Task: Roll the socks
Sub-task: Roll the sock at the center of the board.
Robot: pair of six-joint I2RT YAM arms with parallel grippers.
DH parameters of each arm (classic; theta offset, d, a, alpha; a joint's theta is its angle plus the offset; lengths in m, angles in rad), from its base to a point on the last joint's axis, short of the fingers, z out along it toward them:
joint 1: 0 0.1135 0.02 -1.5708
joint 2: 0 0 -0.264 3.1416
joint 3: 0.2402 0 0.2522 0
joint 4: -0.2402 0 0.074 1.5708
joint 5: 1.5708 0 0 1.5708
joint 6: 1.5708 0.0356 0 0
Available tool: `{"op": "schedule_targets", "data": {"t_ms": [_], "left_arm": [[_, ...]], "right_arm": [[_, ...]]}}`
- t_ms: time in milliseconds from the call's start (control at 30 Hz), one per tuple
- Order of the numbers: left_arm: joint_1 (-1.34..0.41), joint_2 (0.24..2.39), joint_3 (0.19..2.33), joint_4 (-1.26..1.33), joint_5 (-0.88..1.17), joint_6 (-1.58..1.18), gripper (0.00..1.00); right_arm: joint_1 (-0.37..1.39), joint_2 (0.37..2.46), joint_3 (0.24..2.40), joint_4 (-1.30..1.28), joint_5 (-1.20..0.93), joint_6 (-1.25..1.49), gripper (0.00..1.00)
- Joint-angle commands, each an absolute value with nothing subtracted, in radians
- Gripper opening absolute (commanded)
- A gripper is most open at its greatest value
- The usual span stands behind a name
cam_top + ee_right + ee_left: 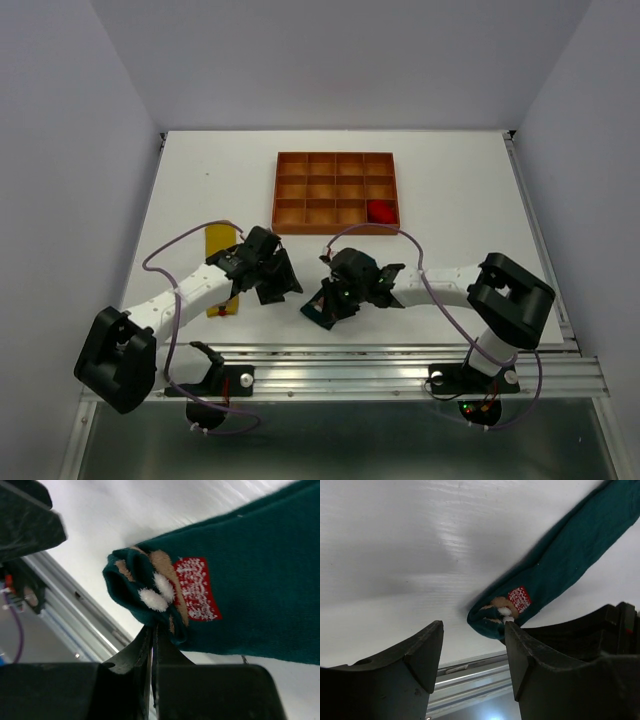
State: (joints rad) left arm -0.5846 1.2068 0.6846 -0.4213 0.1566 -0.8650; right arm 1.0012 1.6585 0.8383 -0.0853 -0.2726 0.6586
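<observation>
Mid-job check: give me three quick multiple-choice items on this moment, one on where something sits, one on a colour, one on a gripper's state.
1. Where is the small red fabric sock?
A. In the near right corner compartment of the orange-brown compartmented tray
B. Flat on the table beside the left arm
C. Clamped in a gripper

2. What colour is the sock that the right gripper pinches?
A. Yellow
B. Dark teal-green
C. Red

3. How do the jaws of the left gripper stand?
A. Shut on a sock
B. Shut on nothing
C. Open, holding nothing

Answers: 1 A, since the top view shows the red bundle in that compartment. 2 B, since the right wrist view shows closed fingers on the folded end of the dark teal-green sock. 3 C, since the left wrist view shows a wide gap with nothing clamped.
</observation>
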Motion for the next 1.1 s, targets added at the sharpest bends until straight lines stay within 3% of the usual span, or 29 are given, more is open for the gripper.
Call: {"op": "schedule_targets", "data": {"t_ms": [0,367,733,1067], "left_arm": [[-0.614,1.151,0.666,-0.356,0.193,-0.877,0.63],[-0.687,1.155,0.621,-0.262,0.248,-0.891,0.63],[-0.749,1.278,0.649,-0.216,0.281,-0.859,0.63],[-0.755,1.354,0.684,-0.209,0.278,-0.848,0.56]], "right_arm": [[0.942,1.618,0.784,-0.029,-0.451,0.762,0.01],[0.821,1.617,0.669,0.162,-0.63,0.94,0.01],[0.758,1.647,0.631,0.225,-0.681,1.0,0.01],[0.738,1.674,0.62,0.252,-0.703,0.997,0.01]]}}
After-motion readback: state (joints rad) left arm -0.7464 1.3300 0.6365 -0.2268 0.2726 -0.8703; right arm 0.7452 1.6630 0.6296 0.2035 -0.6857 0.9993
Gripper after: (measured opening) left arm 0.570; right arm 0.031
